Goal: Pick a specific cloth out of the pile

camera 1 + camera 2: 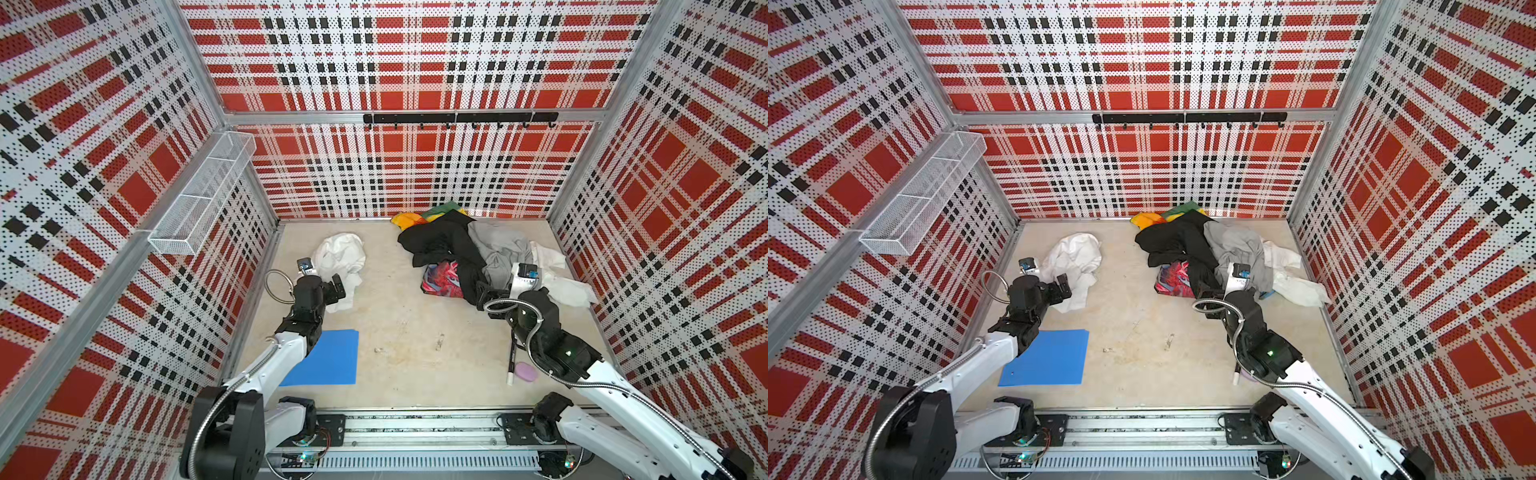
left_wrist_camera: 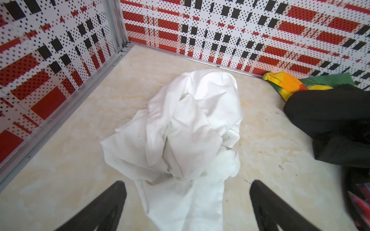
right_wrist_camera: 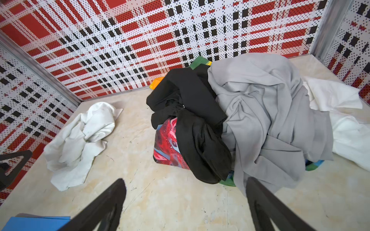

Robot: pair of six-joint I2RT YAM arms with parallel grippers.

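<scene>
The cloth (image 1: 338, 253) (image 1: 1073, 253) is a crumpled white garment lying alone on the floor at the back left, apart from the pile (image 1: 469, 249) (image 1: 1204, 249). My left gripper (image 1: 338, 286) (image 2: 187, 184) hovers open over its near end. In the left wrist view a strip of the cloth (image 2: 190, 124) runs between the spread fingers without touching them. My right gripper (image 1: 484, 291) (image 3: 185, 182) is open at the pile's near edge, with bare floor between its fingers. One finger (image 3: 258, 198) overlaps the grey garment (image 3: 260, 112). The black garment (image 3: 190, 112) drapes over a red-patterned cloth (image 3: 168, 144).
Another white cloth (image 1: 561, 282) spreads from the pile's right side. A rainbow cloth (image 1: 415, 218) lies against the back wall. A blue mat (image 1: 328, 357) sits under my left arm. A marker (image 1: 512, 361) and a pink oval (image 1: 525, 371) lie by my right arm. A wire basket (image 1: 199, 199) hangs on the left wall.
</scene>
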